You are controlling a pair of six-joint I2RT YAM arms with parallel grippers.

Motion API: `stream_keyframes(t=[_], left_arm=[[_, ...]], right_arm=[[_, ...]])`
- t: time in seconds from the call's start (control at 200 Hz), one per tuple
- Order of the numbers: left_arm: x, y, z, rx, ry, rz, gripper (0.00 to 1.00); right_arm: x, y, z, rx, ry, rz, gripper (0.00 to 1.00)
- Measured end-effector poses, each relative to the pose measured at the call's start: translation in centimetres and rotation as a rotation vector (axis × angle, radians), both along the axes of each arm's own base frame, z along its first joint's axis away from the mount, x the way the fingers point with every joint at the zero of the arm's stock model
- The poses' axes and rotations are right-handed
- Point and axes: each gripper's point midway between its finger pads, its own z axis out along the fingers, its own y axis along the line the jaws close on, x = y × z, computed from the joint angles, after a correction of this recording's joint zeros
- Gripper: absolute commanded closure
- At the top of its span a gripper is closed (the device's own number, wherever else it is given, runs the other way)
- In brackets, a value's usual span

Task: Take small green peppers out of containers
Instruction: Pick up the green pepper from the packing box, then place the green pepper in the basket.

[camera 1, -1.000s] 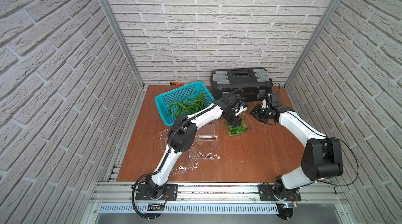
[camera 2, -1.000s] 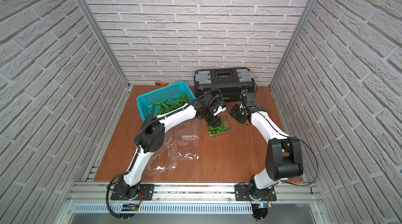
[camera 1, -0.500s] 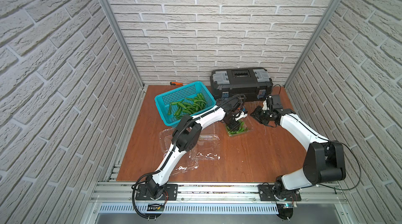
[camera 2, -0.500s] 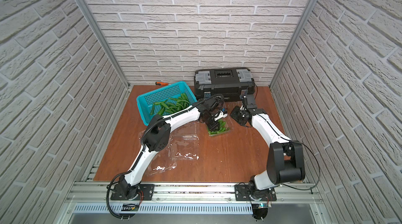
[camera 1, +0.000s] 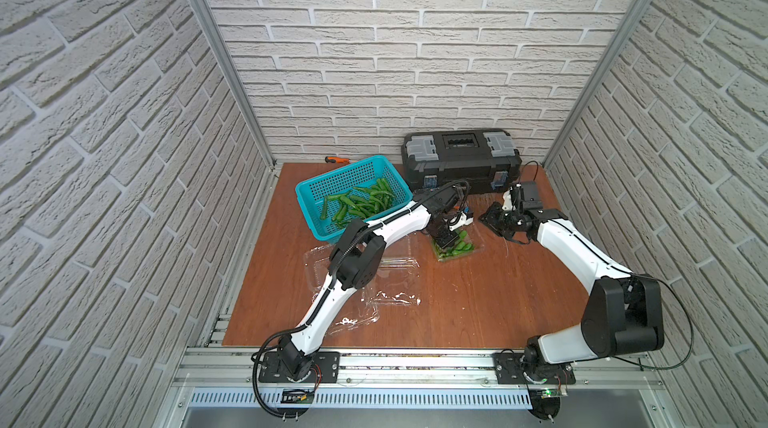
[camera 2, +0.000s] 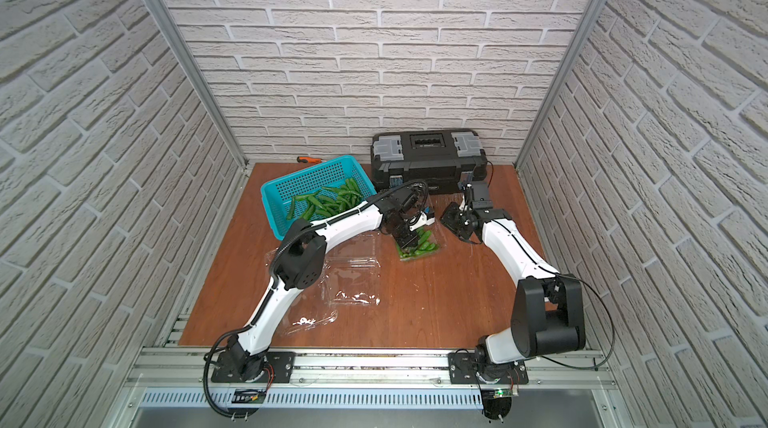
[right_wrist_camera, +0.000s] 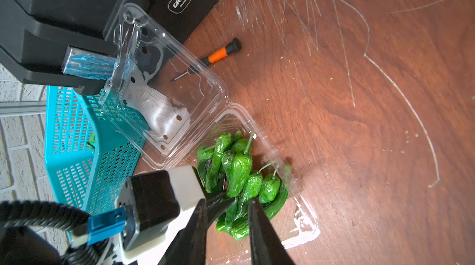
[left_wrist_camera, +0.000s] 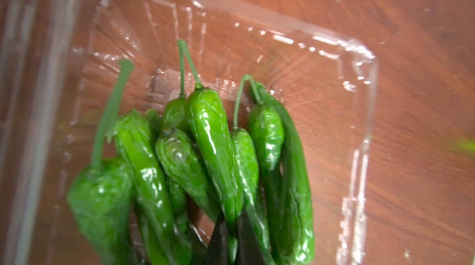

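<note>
Item: left end effector (left_wrist_camera: 232,223) was clenched on the tip of one pepper (left_wrist_camera: 213,143) inside the open container (left_wrist_camera: 359,112), just before the toolbox (camera 1: 461,156). The right end effector (right_wrist_camera: 241,202) stood parted, empty. Advised: a slow, straight lift; neighbouring peppers (left_wrist_camera: 144,153) lay tangled.

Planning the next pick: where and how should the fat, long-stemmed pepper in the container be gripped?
Probably take the fat pepper across its broad body, under the stem, coming straight down. It lies flat beside the pile, with bare container floor on its outer side for one finger. The thin stem would likely slip.
</note>
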Motion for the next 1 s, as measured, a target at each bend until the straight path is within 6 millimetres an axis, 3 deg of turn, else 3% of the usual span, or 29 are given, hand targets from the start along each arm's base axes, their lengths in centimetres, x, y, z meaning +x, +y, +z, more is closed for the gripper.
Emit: stream_keyframes(t=[0.255, 0.495, 0.65, 0.785, 0.98, 1.0], left_arm=[[-1.0, 0.7, 4.7, -0.107, 0.018, 0.004, 1.00], [0.0, 2.3, 9.2, -0.245, -0.023, 0.044, 1.00], [0.7, 4.8, 10.5, -0.310, -0.009, 0.127, 1.00], [3.8, 8.8, 12.8, -0.408, -0.054, 0.293, 1.00], [10.9, 18.0, 17.6, -0.541, -0.184, 0.619, 1.00], [11.6, 19.0, 17.8, -0.546, -0.196, 0.653, 0.83]], right_arm=[[-0.4, 0.8, -0.5, 0.031, 0.015, 0.042, 0.71], [-0.5, 0.9, -0.7, 0.037, 0.018, 0.042, 0.71], [-0.4, 1.4, -0.8, 0.037, 0.017, 0.052, 0.71], [-0.5, 2.8, -1.9, 0.028, 0.044, 0.092, 0.71], [-0.9, 5.7, -5.2, -0.009, 0.128, 0.167, 0.71], [-0.9, 5.9, -5.5, -0.016, 0.135, 0.172, 0.71]])
